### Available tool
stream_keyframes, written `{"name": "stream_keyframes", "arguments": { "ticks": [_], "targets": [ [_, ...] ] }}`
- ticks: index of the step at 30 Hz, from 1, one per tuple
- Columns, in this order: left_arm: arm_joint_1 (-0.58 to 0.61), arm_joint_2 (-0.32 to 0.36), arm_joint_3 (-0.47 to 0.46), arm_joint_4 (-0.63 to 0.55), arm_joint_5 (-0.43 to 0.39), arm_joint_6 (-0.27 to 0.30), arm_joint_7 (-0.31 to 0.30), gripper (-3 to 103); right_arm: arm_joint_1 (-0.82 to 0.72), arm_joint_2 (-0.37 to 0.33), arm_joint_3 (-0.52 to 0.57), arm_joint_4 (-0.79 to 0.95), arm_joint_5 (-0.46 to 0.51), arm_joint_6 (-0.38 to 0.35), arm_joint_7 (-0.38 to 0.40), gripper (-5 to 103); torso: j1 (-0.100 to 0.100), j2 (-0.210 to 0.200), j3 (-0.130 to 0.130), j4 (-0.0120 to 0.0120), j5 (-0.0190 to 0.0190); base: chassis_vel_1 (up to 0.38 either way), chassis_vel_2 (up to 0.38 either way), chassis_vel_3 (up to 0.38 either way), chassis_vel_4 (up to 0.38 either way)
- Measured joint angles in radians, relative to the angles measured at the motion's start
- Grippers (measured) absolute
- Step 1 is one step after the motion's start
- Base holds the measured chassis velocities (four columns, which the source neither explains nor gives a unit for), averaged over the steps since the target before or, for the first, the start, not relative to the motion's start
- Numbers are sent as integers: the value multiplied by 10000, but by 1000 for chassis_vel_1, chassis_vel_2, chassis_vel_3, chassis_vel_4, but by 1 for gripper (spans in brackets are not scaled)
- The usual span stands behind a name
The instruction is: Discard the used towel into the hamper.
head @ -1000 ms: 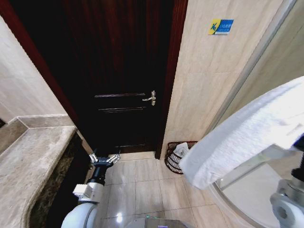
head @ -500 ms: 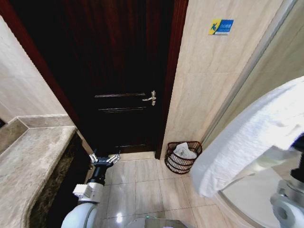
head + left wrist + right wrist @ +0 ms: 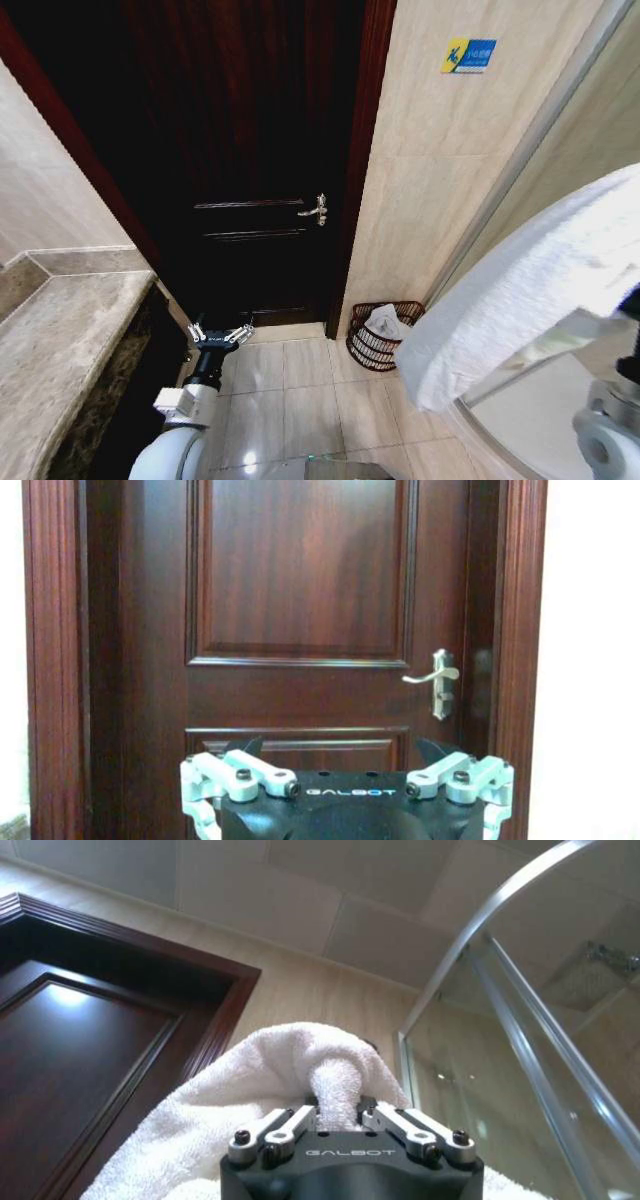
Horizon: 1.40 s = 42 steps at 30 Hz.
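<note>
Right gripper (image 3: 340,1121) pinching a fold of thick white terry towel (image 3: 530,290), right of frame; left gripper (image 3: 221,335) spread idle lower left; round dark wicker hamper (image 3: 385,335) low centre—carry cloth squarely above rim before letting go.

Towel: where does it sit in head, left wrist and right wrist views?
Head view: towel hangs at the right edge, raised above the hamper.
Left wrist view: not in it; left gripper faces the door.
Right wrist view: towel pinched in the right gripper.
Shared landmark: the door.
</note>
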Motion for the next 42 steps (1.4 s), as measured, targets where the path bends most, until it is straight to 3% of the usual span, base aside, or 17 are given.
{"name": "stream_keyframes", "arguments": {
  "ticks": [42],
  "targets": [
    [1,1,0,0,0,0,0,100,606,-95,-727,-206,-594,-273,22,14,-5,1,-2,-1,1,-51,50,53,-49]
  ]
}}
